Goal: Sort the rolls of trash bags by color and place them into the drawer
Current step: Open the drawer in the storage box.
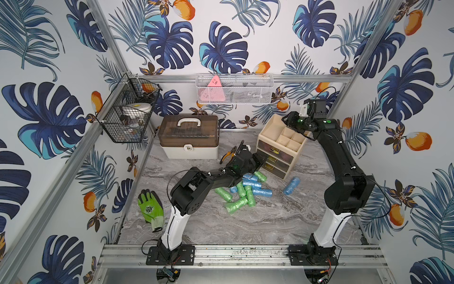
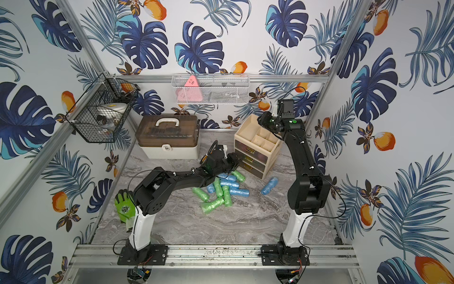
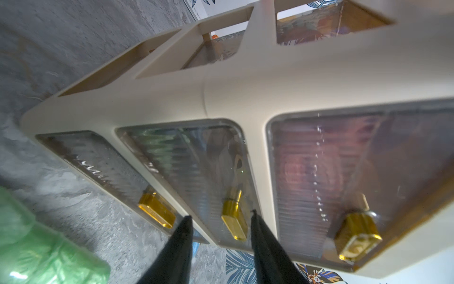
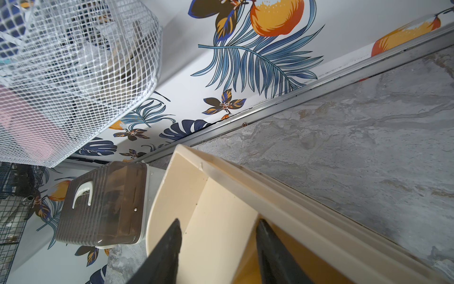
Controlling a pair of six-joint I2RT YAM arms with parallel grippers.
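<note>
1. The left end effector (image 3: 220,214) is being held spread around the middle drawer's handle (image 3: 233,221), which is best pinched squarely, then drawn straight.
2. The right end effector (image 4: 218,221), also spread, is being held over the organizer (image 4: 294,221), which probably needs bracing.
3. The rolls (image 1: 249,196) are lying heaped on the table (image 1: 270,221), just before the drawers.

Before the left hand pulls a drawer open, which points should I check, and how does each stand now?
1. Left hand around middle drawer handle: ok, a finger each side.
2. Grip closed on handle: not ok, gaps show.
3. Right hand steadying the drawer unit: cannot tell; it hovers at the top tray, jaws apart.
4. All three drawers shut: ok.
5. Green roll clear of the drawer fronts: cannot tell, it lies close.
</note>
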